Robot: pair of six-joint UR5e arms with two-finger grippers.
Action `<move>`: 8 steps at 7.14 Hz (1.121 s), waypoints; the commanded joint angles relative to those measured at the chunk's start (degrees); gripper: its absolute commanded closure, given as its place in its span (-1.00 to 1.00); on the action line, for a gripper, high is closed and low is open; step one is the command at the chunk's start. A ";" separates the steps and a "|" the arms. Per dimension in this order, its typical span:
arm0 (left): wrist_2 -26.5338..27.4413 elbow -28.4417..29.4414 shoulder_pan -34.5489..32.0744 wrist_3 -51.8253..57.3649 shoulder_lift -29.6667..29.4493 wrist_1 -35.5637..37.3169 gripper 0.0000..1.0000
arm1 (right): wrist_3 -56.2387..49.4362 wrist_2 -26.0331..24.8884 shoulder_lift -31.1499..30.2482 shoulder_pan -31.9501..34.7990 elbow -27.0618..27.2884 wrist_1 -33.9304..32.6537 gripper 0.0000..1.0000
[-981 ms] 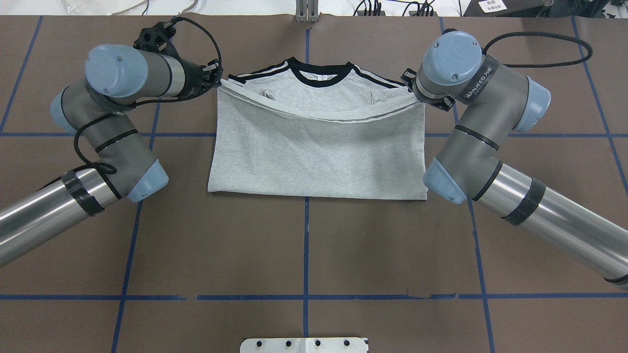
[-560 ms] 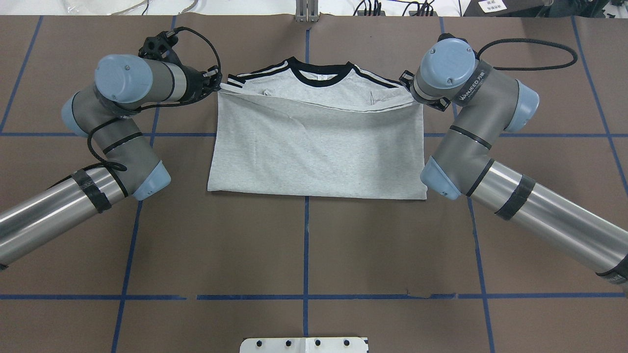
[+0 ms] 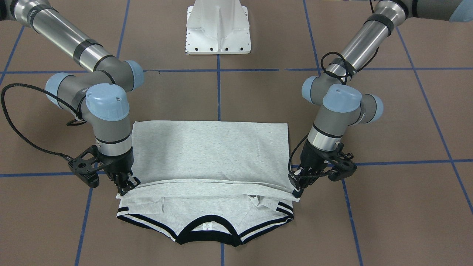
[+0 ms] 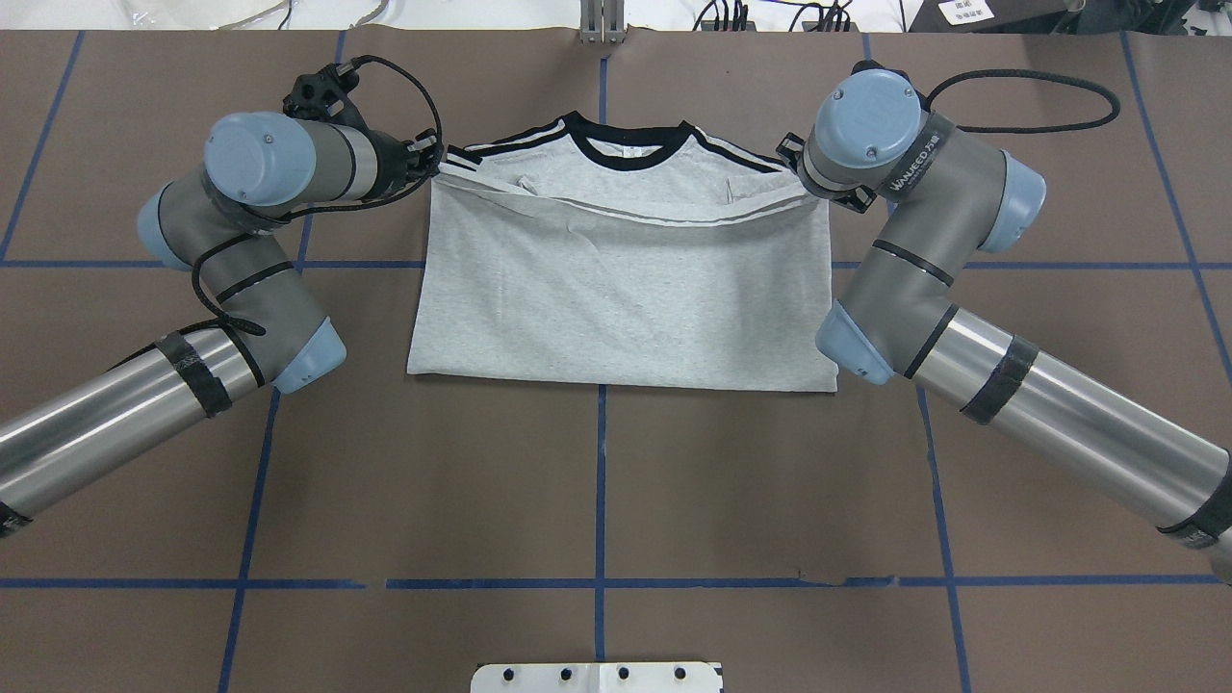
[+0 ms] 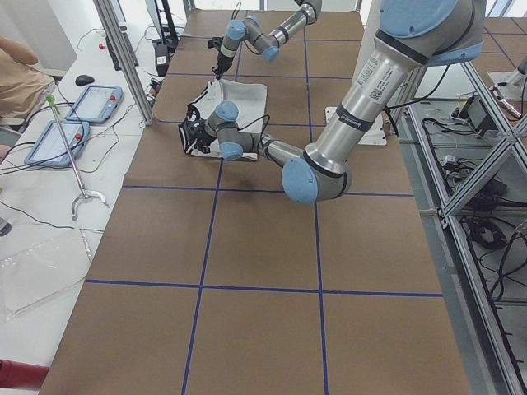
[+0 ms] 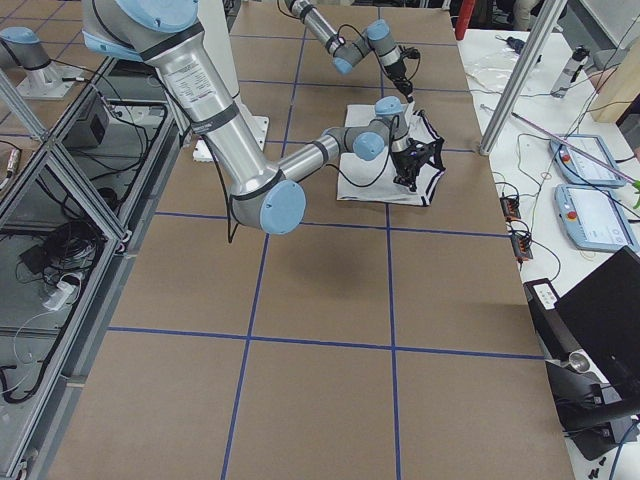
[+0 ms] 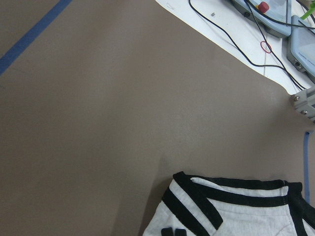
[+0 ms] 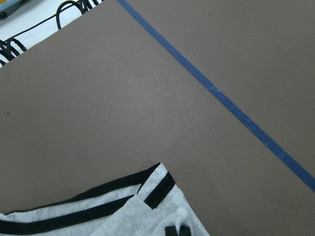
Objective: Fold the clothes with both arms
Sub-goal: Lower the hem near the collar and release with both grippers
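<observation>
The light-grey T-shirt [image 4: 616, 298] lies flat on the brown table, its lower half folded up over the chest, so no print shows. The black collar [image 4: 630, 149] and striped shoulder trim stay uncovered at the far side. My left gripper [image 4: 430, 166] is shut on the folded hem's corner by the shirt's left shoulder, and appears on the right in the front view [image 3: 297, 192]. My right gripper [image 4: 807, 188] is shut on the opposite hem corner [image 3: 127, 186]. Both wrist views show closed fingertips [image 7: 172, 231] [image 8: 176, 230] on grey fabric beside the stripes.
The white pedestal base [image 3: 218, 27] stands at the robot's side of the table. Blue tape lines [image 4: 601, 481] grid the brown surface. Beyond the far table edge lie teach pendants [image 5: 95, 103] and cables [image 7: 246, 44]. My own arm [image 5: 16, 78] shows at the left view's edge.
Both grippers have carried the held hem lower and a little farther toward the collar. The sagging raised edge has flattened onto the shirt. Both stay shut.
</observation>
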 commanded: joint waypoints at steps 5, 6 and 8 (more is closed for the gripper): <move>0.35 1.31 -0.44 0.33 0.38 -4.01 0.14 | 2.53 8.06 -7.33 2.35 6.80 11.31 -0.15; 0.18 -0.62 -0.53 0.33 0.90 -4.01 0.14 | 8.29 7.98 -13.65 -0.62 15.67 11.22 -0.24; -0.09 -4.22 -0.53 0.25 3.45 -4.01 0.14 | 13.52 7.54 -20.72 -7.48 22.06 11.66 -0.27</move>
